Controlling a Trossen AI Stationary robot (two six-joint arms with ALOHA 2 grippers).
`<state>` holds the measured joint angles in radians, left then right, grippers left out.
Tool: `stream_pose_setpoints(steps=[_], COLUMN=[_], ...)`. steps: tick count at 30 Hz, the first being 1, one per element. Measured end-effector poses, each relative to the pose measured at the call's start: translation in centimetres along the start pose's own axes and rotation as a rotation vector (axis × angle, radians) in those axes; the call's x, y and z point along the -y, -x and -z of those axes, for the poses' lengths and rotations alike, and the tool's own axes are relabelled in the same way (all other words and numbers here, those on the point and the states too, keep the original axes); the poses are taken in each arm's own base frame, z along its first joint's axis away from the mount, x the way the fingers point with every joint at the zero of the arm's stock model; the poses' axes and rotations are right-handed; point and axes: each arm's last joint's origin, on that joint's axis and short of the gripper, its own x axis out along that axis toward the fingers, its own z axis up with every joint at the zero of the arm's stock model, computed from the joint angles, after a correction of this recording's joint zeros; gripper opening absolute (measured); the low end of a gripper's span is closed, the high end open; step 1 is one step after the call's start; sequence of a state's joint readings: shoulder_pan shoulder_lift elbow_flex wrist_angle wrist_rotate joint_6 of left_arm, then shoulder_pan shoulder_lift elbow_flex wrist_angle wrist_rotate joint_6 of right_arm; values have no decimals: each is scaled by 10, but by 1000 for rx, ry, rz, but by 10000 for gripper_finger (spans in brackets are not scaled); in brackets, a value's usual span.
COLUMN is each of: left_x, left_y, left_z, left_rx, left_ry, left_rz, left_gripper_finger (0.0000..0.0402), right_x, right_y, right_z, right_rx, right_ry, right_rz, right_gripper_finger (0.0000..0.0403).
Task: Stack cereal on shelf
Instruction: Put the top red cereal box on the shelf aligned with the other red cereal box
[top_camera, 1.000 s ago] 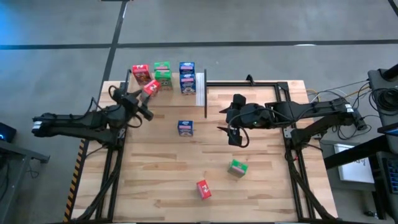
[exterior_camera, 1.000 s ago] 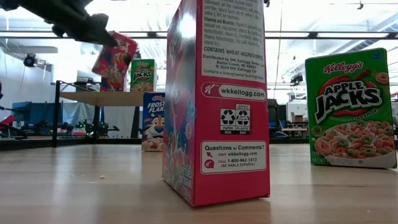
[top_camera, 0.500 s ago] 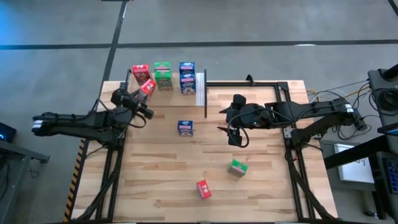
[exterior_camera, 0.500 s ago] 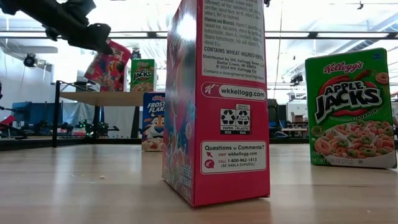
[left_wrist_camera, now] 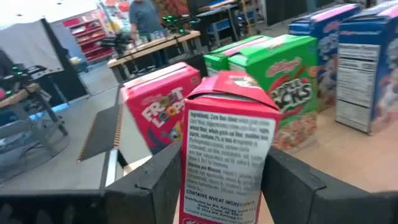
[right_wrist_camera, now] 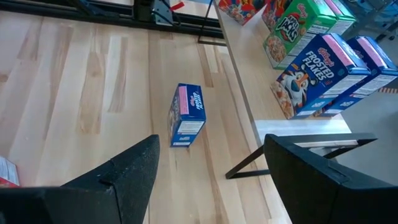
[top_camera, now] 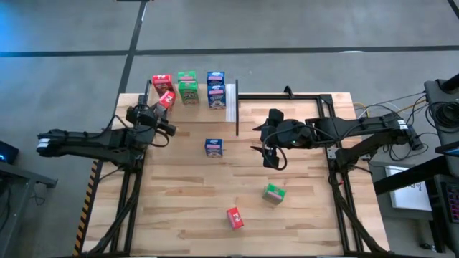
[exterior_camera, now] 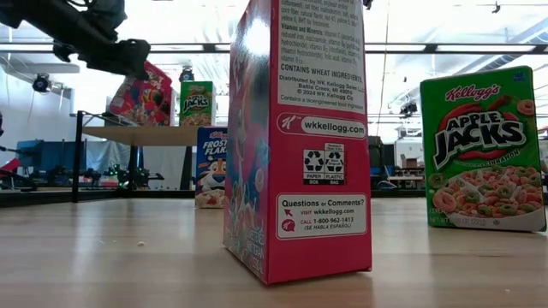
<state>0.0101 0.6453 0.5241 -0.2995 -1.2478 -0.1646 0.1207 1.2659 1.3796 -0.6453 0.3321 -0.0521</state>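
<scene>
My left gripper [top_camera: 163, 106] [left_wrist_camera: 224, 183] is shut on a red cereal box [top_camera: 166, 99] [exterior_camera: 139, 92], up over the left end of the shelf [top_camera: 231, 102] [exterior_camera: 145, 135]. A red box [top_camera: 162, 82] [left_wrist_camera: 158, 112], green boxes [top_camera: 188, 86] [left_wrist_camera: 283, 78] and blue boxes [top_camera: 216, 87] [left_wrist_camera: 357, 59] stand on the shelf panel. A blue box [top_camera: 214, 147] [right_wrist_camera: 186, 115] lies on the tabletop, with a green box [top_camera: 274, 193] and a red box [top_camera: 234, 218] nearer. My right gripper [top_camera: 272, 154] [right_wrist_camera: 211, 171] hangs open over the table's middle, right of the blue box. My left gripper pinches the red box between its two fingers [left_wrist_camera: 163, 180], one on each of two opposite faces. A narrow printed side [left_wrist_camera: 227, 149] of the box faces the wrist camera, and the flap end [left_wrist_camera: 233, 87] points away from the fingers. The box is lifted clear and tilted.
Black metal uprights [top_camera: 237, 118] and a black frame bar [top_camera: 287, 96] stand right of the shelf. The far-left shelf spot by the red box is tight. Bare wood lies across the table's near left part [top_camera: 172, 208].
My left gripper has carried the red box a little toward the table's left, closer to the red box standing on the shelf, and somewhat lower toward the panel. It has stayed shut on the box. The right arm has kept still.
</scene>
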Motion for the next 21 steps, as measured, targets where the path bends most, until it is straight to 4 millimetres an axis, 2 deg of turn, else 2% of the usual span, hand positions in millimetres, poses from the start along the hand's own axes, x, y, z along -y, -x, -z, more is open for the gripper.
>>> stream_pose_setpoints(steps=[8,11,15,21], left_x=[3,3,1,-4], left_y=[-3,-3,-2,1], left_z=[17,17,10,-12], left_rx=[-11,-10,-4,16], left_ry=[21,34,46,23], left_rz=[-35,-36,-35,-30], left_gripper_finger=[218,227,232,233], right_x=[-1,-1,-1,-1], right_y=[0,0,0,0], right_z=[0,0,0,0], right_rx=[0,0,0,0], right_ry=[1,1,1,1], right_rz=[-2,-2,-2,-2], right_gripper_finger=[274,275,277,274])
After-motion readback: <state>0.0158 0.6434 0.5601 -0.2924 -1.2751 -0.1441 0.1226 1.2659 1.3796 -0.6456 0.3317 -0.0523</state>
